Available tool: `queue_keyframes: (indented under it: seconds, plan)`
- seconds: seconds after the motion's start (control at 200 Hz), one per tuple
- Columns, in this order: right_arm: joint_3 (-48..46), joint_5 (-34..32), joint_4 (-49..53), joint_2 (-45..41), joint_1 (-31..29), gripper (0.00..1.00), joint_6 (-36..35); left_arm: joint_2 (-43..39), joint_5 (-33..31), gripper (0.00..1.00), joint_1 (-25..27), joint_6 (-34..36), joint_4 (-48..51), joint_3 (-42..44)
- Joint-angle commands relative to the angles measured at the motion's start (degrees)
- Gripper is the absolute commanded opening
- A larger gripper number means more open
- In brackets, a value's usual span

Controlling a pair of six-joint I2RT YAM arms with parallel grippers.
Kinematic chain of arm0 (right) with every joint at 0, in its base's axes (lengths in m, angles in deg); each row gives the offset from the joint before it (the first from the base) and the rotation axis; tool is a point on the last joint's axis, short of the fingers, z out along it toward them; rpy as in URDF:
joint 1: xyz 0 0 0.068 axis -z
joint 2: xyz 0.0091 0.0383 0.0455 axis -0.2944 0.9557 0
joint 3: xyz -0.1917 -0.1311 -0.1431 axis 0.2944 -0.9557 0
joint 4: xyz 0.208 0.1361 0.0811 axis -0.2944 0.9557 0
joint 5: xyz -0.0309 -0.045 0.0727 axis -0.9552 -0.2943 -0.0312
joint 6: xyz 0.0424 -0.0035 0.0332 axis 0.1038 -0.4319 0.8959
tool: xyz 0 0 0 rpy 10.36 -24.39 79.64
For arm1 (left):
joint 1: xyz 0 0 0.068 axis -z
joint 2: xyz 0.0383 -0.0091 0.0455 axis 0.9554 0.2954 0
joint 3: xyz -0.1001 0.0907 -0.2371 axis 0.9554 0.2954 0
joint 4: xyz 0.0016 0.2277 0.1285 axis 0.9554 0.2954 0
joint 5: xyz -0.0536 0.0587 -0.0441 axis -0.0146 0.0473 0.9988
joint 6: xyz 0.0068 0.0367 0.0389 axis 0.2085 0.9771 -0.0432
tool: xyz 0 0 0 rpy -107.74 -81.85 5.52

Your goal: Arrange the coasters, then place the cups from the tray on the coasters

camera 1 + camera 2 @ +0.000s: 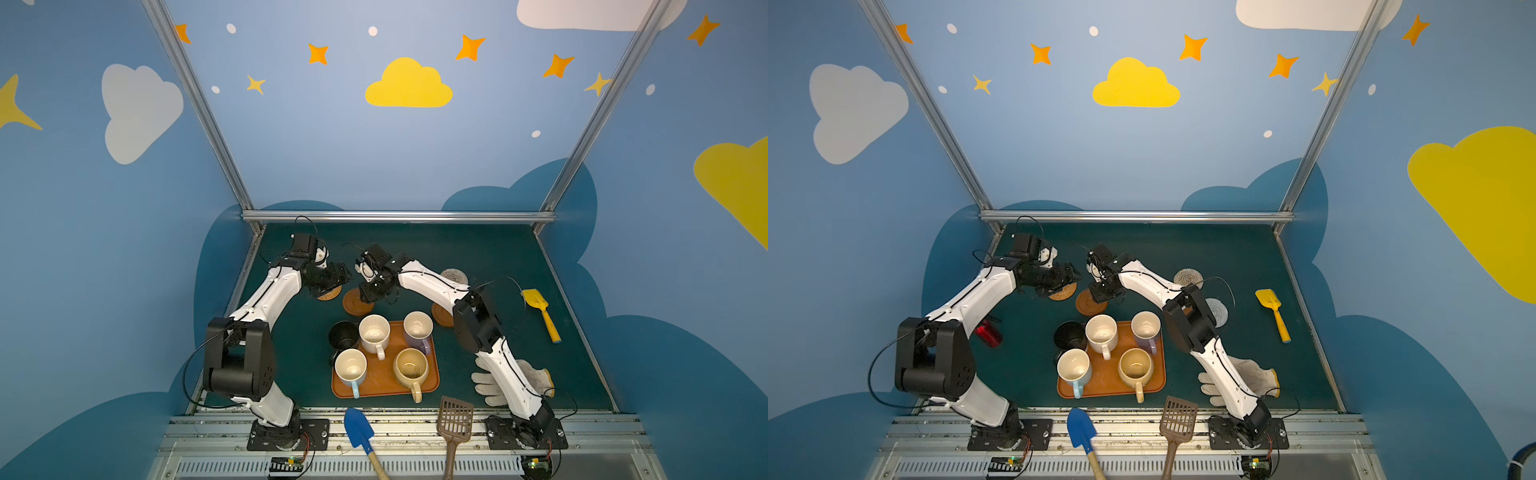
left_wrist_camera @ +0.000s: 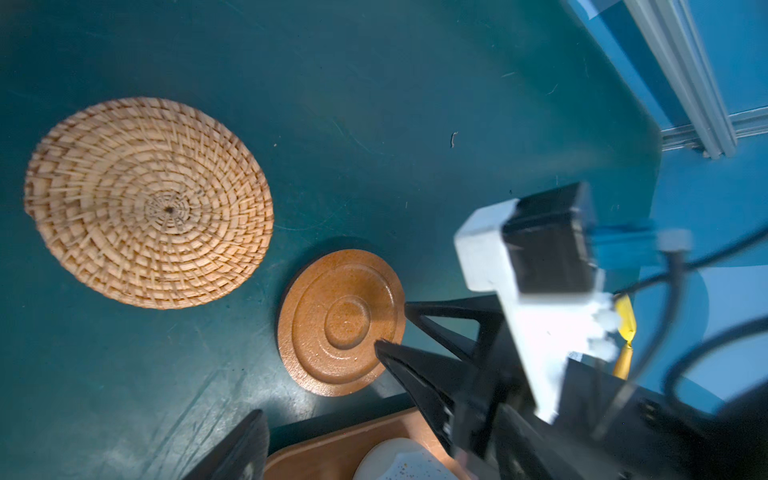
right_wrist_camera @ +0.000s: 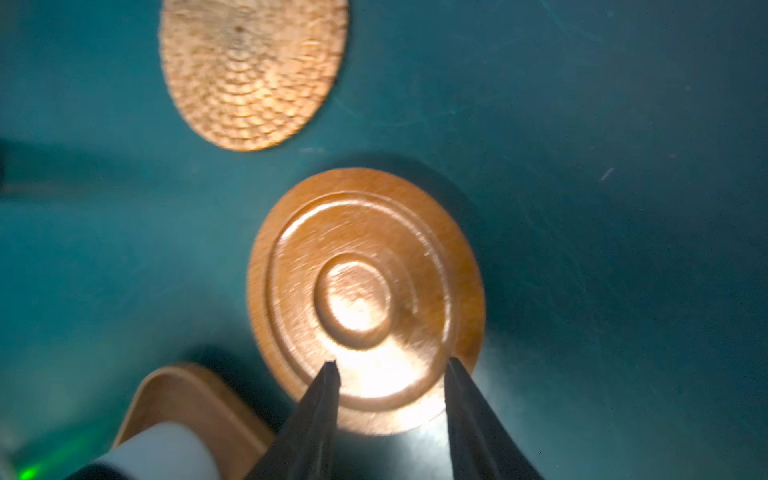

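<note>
Overhead, in both top views your right gripper [image 1: 370, 291] hangs over a wooden coaster [image 1: 353, 303]; cups sit on the tray [image 1: 432, 382] nearby. Left wrist: rattan coaster [image 2: 147, 203] beyond your left gripper [image 1: 338, 276], jaws spread. Right wrist: fingertips [image 3: 330, 374] apart, straddling that coaster's rim.

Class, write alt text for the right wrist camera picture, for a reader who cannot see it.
Two dark fingertips of the right gripper, with a gap between them, sit over the near edge of a round brown wooden coaster with ring grooves, lying on a teal table. A tan woven coaster lies apart beyond it, and a corner of the wooden tray shows beside the fingers.
</note>
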Motion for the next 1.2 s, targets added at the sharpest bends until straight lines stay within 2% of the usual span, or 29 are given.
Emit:
queue_keyframes:
  seconds: [0.0,0.23,0.335,0.546,0.871,1.196]
  plan:
    - [1.9,-5.3,3.1,1.5,0.2,0.43,0.1,-1.9,1.4,0.85,-0.5,-0.2,-1.5,0.2]
    - [3.5,-6.3,3.9,3.8,0.3,0.42,0.2,-2.1,0.0,0.85,-1.4,-0.4,-2.3,2.4]
    - [4.7,-6.6,4.3,5.2,0.3,0.43,0.4,-1.1,-3.8,0.86,-2.3,-0.9,-2.4,3.2]
    - [10.4,-8.1,7.9,9.8,-0.3,0.46,0.6,0.8,-1.6,0.86,-2.9,-1.6,-5.7,5.1]
    - [10.8,-16.3,9.0,8.5,2.6,0.3,-0.2,2.0,-0.7,0.85,-2.3,-1.3,-6.7,6.4]
    - [14.3,-17.4,8.2,8.5,4.6,0.31,-1.4,6.4,0.4,0.83,1.3,-2.6,-8.6,6.4]
